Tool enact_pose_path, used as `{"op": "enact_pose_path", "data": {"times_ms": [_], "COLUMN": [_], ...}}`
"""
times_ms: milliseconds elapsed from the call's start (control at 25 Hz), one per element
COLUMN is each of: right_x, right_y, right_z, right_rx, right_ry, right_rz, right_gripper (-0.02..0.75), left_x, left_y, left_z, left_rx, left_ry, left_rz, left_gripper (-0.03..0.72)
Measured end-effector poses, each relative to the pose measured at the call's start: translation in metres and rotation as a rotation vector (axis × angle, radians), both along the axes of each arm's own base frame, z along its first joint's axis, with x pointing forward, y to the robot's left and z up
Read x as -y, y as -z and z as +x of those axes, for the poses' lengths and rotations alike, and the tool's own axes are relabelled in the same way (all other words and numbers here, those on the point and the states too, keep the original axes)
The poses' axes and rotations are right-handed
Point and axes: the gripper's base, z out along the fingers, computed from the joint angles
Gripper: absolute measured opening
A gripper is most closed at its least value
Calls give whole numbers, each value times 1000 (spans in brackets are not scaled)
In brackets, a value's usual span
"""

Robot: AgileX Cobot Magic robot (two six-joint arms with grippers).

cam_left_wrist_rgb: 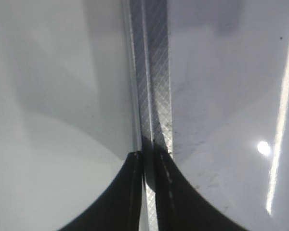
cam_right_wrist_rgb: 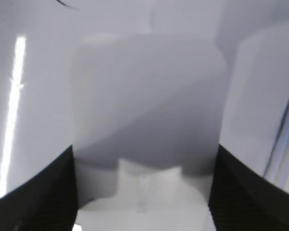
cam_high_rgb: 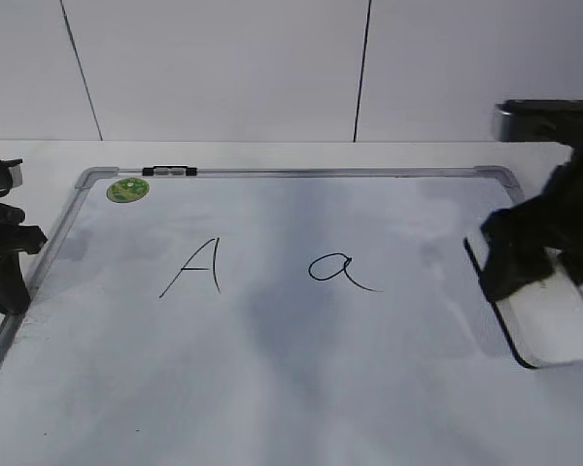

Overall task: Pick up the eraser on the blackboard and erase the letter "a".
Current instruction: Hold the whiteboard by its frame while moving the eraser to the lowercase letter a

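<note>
The blackboard [cam_high_rgb: 272, 379] is a white board with a silver frame lying flat. The cursive letter "a" [cam_high_rgb: 338, 269] is written right of the middle. The white eraser [cam_high_rgb: 554, 330] with a black underside is held above the board's right edge. My right gripper [cam_high_rgb: 534, 257] straddles its far end, with a finger against each side. In the right wrist view the eraser [cam_right_wrist_rgb: 144, 106] fills the gap between the fingers [cam_right_wrist_rgb: 144, 159]. My left gripper [cam_high_rgb: 10, 277] sits at the board's left edge. In the left wrist view its closed fingers [cam_left_wrist_rgb: 148, 155] are over the frame [cam_left_wrist_rgb: 154, 72].
A capital "A" [cam_high_rgb: 196, 267] is written left of the "a". A green sticker [cam_high_rgb: 127, 189] and a black-and-silver clip [cam_high_rgb: 169, 172] sit at the board's far-left corner. A white panelled wall stands behind the table.
</note>
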Motion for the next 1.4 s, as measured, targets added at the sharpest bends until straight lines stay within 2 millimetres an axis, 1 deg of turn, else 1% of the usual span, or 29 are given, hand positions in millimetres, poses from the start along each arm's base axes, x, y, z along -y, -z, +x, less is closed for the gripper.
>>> {"op": "enact_pose_path", "data": {"times_ms": [80,200,360,560,760,960,1160,1240,1400], "right_x": [-18,-41,-65,-83,-94,-100,-112,-114,-114], "right_y": [4,8,17,29,41,57,77,80,80], "right_z": [15,36,59,83,103,114,117,117,117], "right_rx": [-6,-5,-11,-24,-26,-50,-79,-83,-83], "right_ry": [-45,-88,-128,-154,-160,-162,-190,-200,-202], "right_rz": [-24,-62,-89,-118,-130,-141,-165,-173,-177], "right_gripper": [564,564,564,564,564,564,564,564,564], "left_x": [0,0,0,0,0,0,0,0,0], "left_y": [0,-1,-1,0,0,0,0,0,0], "left_z": [0,0,0,0,0,0,0,0,0], "left_rx": [0,0,0,-1,-1,-1,-1,-1,-1], "left_ry": [0,1,1,1,1,1,1,2,2], "left_rz": [0,0,0,0,0,0,0,1,1], "left_gripper": [38,38,39,39,39,39,39,39,39]}}
